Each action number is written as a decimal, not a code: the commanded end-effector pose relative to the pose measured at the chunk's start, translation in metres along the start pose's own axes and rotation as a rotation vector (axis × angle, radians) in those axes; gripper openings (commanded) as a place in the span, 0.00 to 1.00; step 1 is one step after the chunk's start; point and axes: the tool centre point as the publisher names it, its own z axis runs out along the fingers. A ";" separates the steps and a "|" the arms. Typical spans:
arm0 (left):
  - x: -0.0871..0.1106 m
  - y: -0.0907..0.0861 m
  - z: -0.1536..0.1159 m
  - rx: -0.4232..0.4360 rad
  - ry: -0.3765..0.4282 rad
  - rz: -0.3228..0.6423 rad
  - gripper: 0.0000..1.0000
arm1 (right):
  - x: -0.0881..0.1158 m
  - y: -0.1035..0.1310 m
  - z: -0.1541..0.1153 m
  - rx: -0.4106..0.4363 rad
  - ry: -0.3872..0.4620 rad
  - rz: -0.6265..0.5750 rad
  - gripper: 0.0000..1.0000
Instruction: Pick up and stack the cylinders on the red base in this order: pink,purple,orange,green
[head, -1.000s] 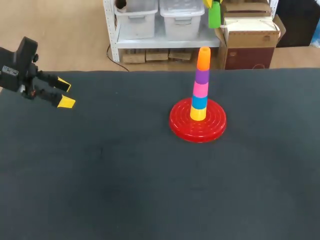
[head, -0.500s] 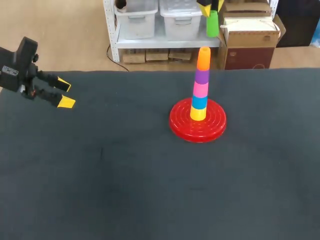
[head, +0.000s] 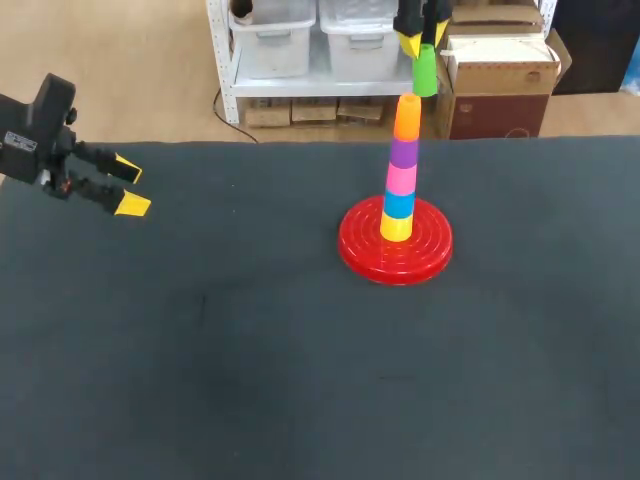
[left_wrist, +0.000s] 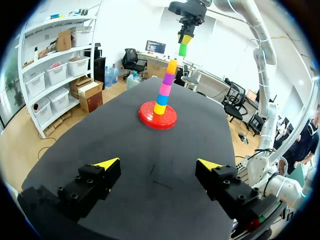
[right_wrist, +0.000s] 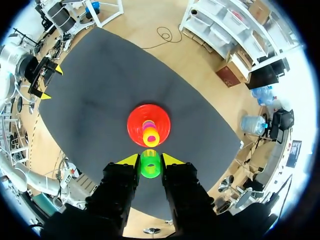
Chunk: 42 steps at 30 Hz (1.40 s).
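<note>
Green cylinder (head: 425, 70), a short bright tube with an open end, hangs upright with the yellow fingertips of the right gripper (right_wrist: 150, 161) pressing it from two sides. Below that gripper the stack (head: 401, 180) stands on the red base (head: 395, 262): yellow, blue, pink and purple, with the orange cylinder (head: 407, 116) on top. Since a second ago the green cylinder has come down and now sits just above the orange top without touching it. In the right wrist view the stack's top lies slightly ahead of the fingertips rather than squarely under them. The left gripper (head: 130, 187) has not shifted. It hovers well away from the stack, its fingers spread wide and holding nothing.
</note>
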 end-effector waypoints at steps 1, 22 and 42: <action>0.001 0.000 0.000 0.000 -0.003 0.002 1.00 | 0.003 0.003 0.009 0.003 -0.152 -0.006 0.00; 0.001 0.000 0.000 0.000 -0.003 0.002 1.00 | -0.015 -0.003 0.019 0.002 -0.099 -0.024 0.00; 0.001 0.000 0.000 0.000 -0.003 0.002 1.00 | -0.015 -0.002 0.028 0.004 -0.051 -0.026 0.00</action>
